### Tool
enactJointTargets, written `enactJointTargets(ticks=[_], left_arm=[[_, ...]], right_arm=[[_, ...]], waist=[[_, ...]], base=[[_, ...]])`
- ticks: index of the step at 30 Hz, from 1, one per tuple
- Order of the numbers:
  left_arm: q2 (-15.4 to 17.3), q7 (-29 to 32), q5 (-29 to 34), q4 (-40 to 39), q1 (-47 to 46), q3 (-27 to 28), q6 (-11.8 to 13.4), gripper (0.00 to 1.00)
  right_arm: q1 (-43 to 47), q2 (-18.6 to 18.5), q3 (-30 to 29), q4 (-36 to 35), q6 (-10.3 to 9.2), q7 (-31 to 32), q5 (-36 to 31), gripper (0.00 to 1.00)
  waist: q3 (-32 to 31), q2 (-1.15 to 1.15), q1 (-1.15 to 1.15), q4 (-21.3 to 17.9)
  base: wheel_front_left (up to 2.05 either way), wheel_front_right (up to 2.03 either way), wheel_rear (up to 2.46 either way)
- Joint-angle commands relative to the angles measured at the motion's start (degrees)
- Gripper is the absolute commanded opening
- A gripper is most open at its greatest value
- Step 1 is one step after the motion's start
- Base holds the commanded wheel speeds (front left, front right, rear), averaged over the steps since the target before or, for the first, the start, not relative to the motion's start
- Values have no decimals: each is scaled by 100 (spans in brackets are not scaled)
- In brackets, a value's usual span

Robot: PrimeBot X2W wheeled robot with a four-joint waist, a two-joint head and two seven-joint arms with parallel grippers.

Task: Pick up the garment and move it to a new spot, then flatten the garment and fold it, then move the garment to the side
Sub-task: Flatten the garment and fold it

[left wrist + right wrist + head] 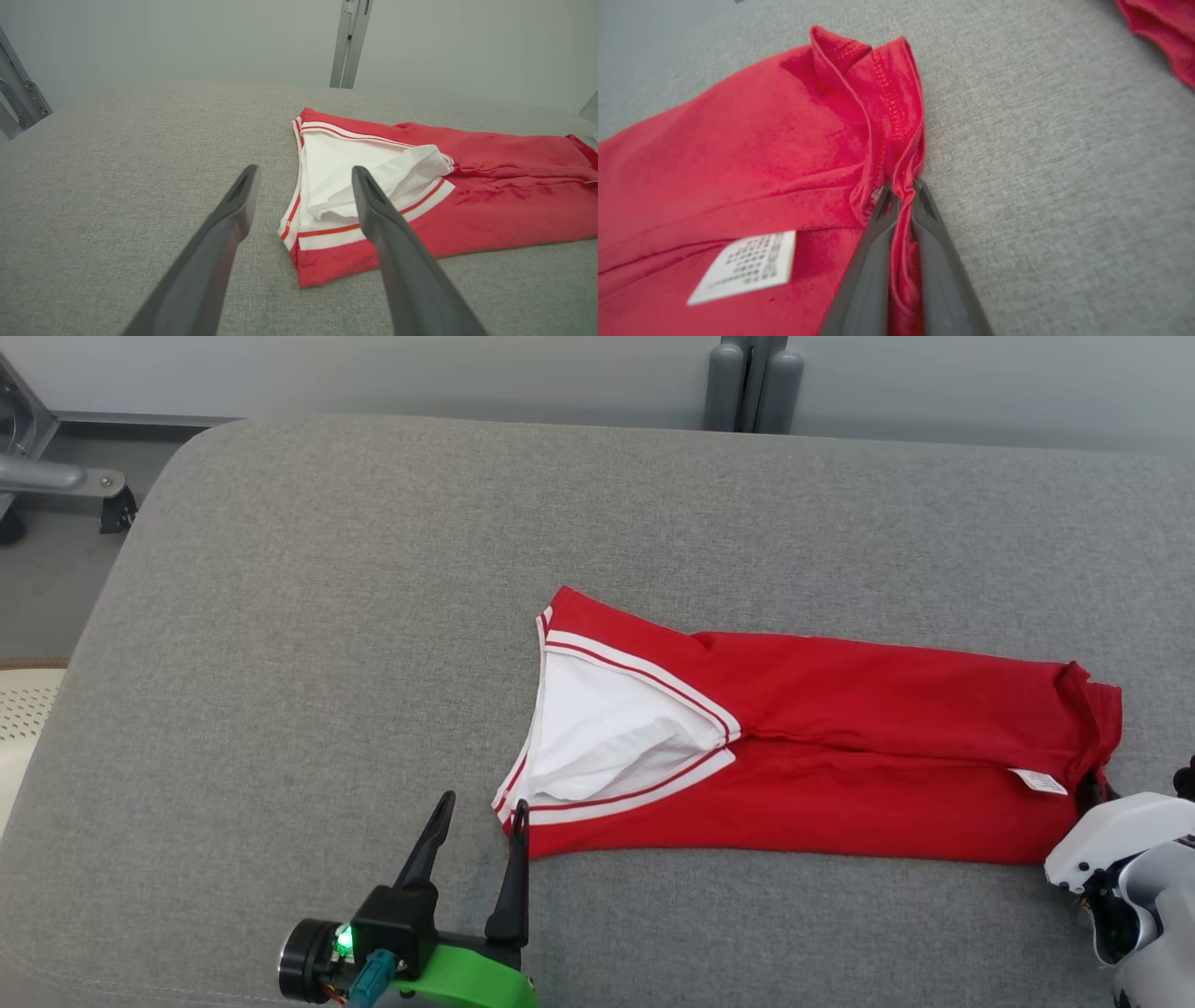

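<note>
**Right claw pinches the hem, left claw waits at the collar**

Head view: the red garment (840,747) lies near the middle of the grey cushion (327,616), its long axis running across the cushion. The white-lined neckline (607,728) points to the cushion's left end and the hem (1097,709) to its right. The left gripper (484,801) hovers over the cushion just short of the collar corner. The right gripper (1092,795) reaches the hem from the cushion's near right.

Left wrist view: the fingers stand spread wide with nothing between them, aimed at the neckline, probably lined up to take that end.

Right wrist view: the fingers are closed to a narrow slit on a bunched ridge of hem beside the care label (745,266). Gripping both ends would likely let the strip be lifted taut.
</note>
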Motion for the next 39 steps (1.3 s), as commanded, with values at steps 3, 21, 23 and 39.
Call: enactJointTargets(ticks=[3, 21, 23, 39], left_arm=[[-4, -15, 67, 3, -60, 59, -39, 100], [-4, -15, 4, 119, 148, 101, -44, 100], [-5, -15, -8, 139, 166, 69, -57, 100], [-3, -15, -205, 357, 93, -275, -298, 100]], right_arm=[[191, -99, 172, 251, -19, -126, -87, 0], [-300, -768, 357, -694, -11, -555, -388, 0], [-170, -582, 458, -1051, -11, -482, -321, 0], [530, 932, 958, -3434, -8, 295, -349, 0]], waist=[[-51, 0, 0, -85], [-402, 0, 0, -471], [-476, 0, 0, -461], [-614, 0, 0, 139]], base=[[0, 0, 0], [0, 0, 0], [0, 0, 0], [0, 0, 0]])
